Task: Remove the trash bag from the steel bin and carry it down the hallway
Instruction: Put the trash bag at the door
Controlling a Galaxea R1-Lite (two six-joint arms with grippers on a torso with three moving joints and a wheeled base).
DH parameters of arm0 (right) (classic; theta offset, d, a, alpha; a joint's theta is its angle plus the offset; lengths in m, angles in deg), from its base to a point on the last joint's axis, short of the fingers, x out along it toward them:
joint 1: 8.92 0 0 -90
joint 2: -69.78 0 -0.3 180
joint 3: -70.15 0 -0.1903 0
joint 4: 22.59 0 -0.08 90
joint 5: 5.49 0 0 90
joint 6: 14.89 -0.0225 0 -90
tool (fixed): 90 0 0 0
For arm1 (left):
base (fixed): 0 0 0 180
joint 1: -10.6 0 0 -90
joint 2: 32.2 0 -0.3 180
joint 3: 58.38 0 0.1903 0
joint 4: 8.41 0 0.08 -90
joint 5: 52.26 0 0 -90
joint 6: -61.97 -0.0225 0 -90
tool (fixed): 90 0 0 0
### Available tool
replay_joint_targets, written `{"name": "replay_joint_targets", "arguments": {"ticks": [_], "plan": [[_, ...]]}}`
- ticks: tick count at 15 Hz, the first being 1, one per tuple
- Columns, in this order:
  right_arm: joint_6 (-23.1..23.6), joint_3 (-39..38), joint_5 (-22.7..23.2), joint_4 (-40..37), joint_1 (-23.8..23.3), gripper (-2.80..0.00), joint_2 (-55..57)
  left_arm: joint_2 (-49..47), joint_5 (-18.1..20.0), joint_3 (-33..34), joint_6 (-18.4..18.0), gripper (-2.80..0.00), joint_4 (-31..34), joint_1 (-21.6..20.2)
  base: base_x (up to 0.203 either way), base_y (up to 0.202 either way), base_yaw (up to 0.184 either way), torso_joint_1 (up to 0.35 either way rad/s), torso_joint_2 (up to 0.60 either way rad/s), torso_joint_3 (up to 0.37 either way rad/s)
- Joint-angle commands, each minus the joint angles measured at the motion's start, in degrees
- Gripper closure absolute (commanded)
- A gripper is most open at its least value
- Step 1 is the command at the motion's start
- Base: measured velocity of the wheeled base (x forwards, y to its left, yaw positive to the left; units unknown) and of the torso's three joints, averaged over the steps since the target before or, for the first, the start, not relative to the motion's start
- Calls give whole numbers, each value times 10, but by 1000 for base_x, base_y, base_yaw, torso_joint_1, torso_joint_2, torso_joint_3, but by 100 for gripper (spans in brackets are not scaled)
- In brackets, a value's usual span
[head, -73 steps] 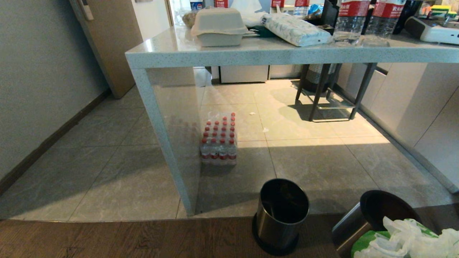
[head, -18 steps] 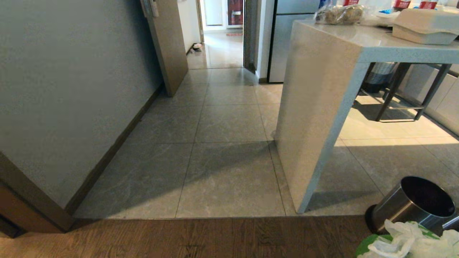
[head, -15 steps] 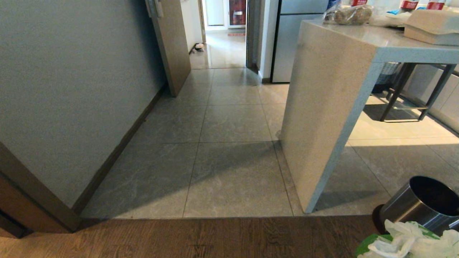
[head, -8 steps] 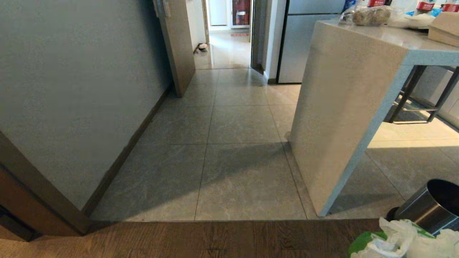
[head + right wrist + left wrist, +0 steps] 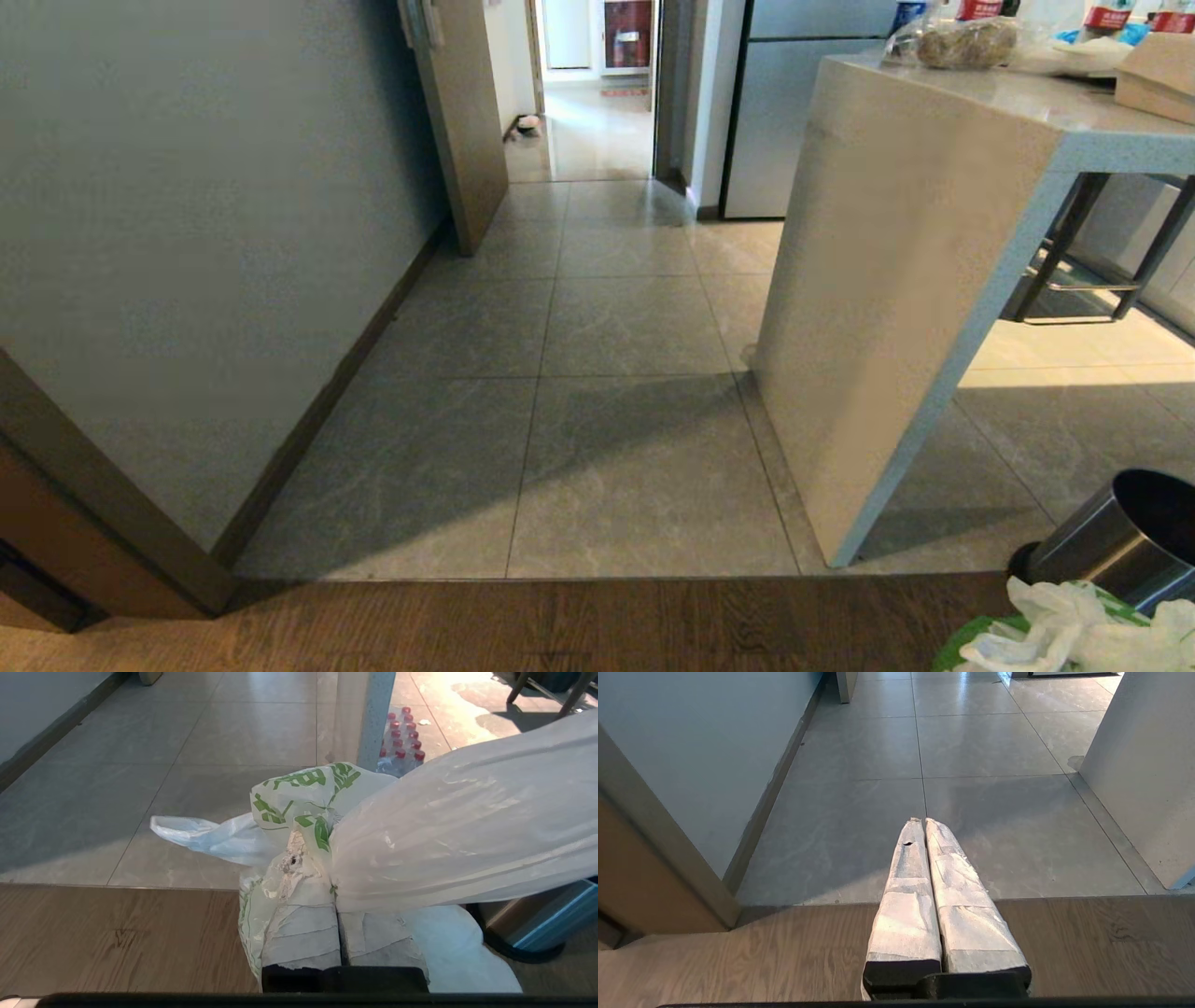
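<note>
View swung from counter (image 5: 934, 280) toward hallway (image 5: 597, 149); bin (image 5: 1120, 546) now beside counter, empty. Your right gripper (image 5: 334, 891) clamps bag (image 5: 420, 826); left gripper (image 5: 922, 826) closed, empty. Drive ahead.

Floor in two zones. Near strip: brown wood-grain flooring (image 5: 523, 621). Beyond a straight seam: large grey marbled tiles (image 5: 635, 467), running on as the hallway (image 5: 597, 140) through an open doorway at the far end. A small pale object, too far off to identify, lies on the tiles past that doorway, near the wall.

Standing on the tiles: the speckled stone counter (image 5: 887, 308), its slab leg planted just past the seam. A shrink-wrapped pack of red-capped bottles (image 5: 401, 737) sits on the tiles beside that leg. Dark metal stool legs (image 5: 1074, 271) stand under the counter.

The steel bin (image 5: 1116, 546) stands at the seam, lower right, upright.

On the countertop: a clear bag of brownish food (image 5: 962, 42) at the far left corner, a pale box (image 5: 1158, 79) alongside.
</note>
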Motion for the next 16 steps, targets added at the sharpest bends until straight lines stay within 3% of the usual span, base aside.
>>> {"name": "replay_joint_targets", "arguments": {"ticks": [1,16], "plan": [[0,0,0,0,0,0,-22,-1,0,0,0,0,0,0,144,0,-2,2,9,1],[-1,0,0,0,0,0,-22,-1,0,0,1,0,0,0,190,0,0,2,2,1]]}}
